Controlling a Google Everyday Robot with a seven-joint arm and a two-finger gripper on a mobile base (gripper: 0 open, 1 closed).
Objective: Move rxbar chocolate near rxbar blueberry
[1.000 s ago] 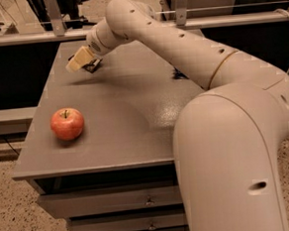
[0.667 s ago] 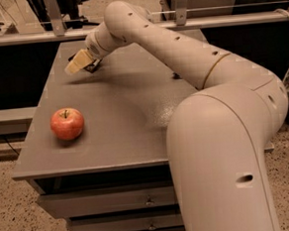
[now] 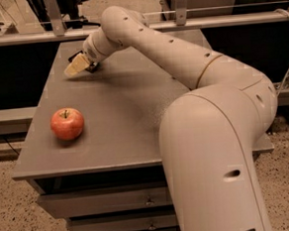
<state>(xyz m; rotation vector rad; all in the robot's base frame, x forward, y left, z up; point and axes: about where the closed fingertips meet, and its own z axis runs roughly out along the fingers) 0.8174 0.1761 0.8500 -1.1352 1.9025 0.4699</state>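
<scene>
**Chocolate bar [image 3: 94, 68] half hidden by gripper [image 3: 77, 67]**

What seems to be the chocolate bar shows only as a small dark sliver. It lies low on the table [image 3: 115, 124], in the far left part of the top and well in from the edges. The gripper is down at that spot, just in front of the sliver and over most of it. The wrapper's lettering and ends cannot be made out. Whether the bar is gripped or merely touched cannot be told. The blueberry bar cannot be picked out; the arm [image 3: 180, 60] screens the far right of the top.
</scene>
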